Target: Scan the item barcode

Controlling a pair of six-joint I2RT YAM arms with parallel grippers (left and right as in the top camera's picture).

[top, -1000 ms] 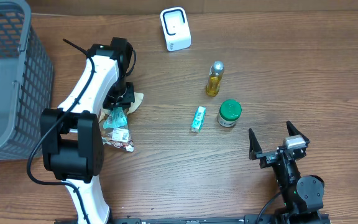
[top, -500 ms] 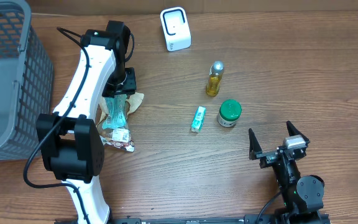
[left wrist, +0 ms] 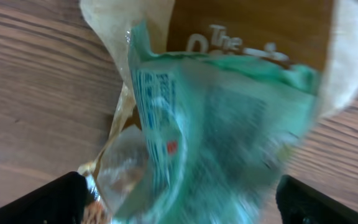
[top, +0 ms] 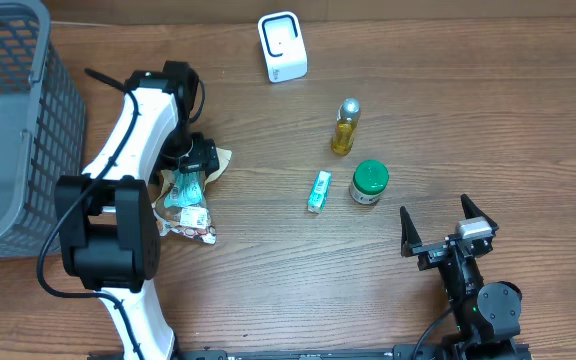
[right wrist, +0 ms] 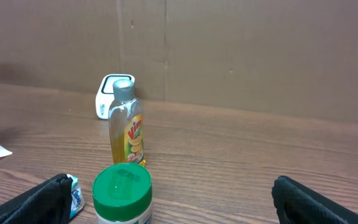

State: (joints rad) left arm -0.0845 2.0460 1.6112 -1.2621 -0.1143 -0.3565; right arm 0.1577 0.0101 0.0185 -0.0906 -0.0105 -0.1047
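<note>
We see our left jaws just sprung wide, letting the teal packet (top: 186, 188) fall back on the table (top: 268, 280), well apart from the scanner (top: 282, 46); right jaws idle, released; barcode unscanned.

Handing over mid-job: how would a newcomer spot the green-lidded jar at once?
From the white rounded box at the table's far edge, come nearer past the tall yellow bottle. Next stands the squat jar, the only thing with a green lid, right of a slim teal packet.
</note>
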